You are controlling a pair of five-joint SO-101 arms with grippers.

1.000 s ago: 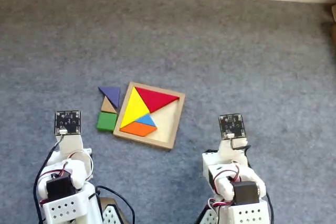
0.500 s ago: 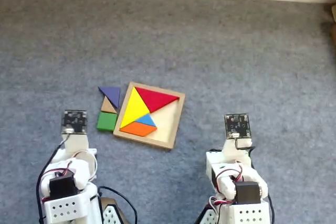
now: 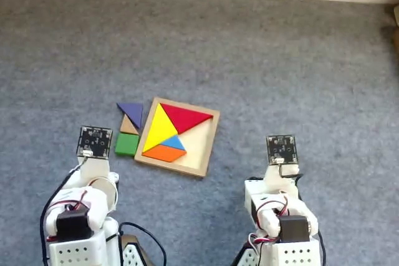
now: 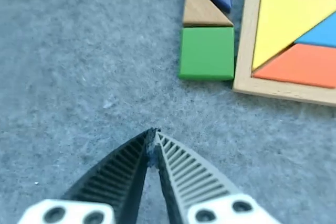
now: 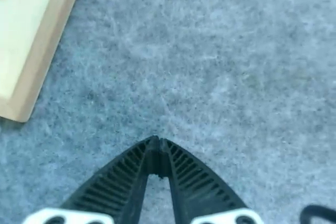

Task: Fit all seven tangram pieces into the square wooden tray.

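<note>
Green square [image 3: 126,144] lies mid-frame, left of the tray [image 3: 198,147]; left gripper [image 4: 153,140] and right gripper [image 5: 155,148] are closed, empty. Next, probably, left should open above it.

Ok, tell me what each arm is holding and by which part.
Nothing. Both arms' jaws are shut and empty over the carpet; the green square lies free beside the tray.

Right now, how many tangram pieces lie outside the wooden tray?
3, in a row along one side of the tray: the blue triangle farthest from the arms, the tan triangle in the middle, the green square nearest. None looks hidden.
</note>
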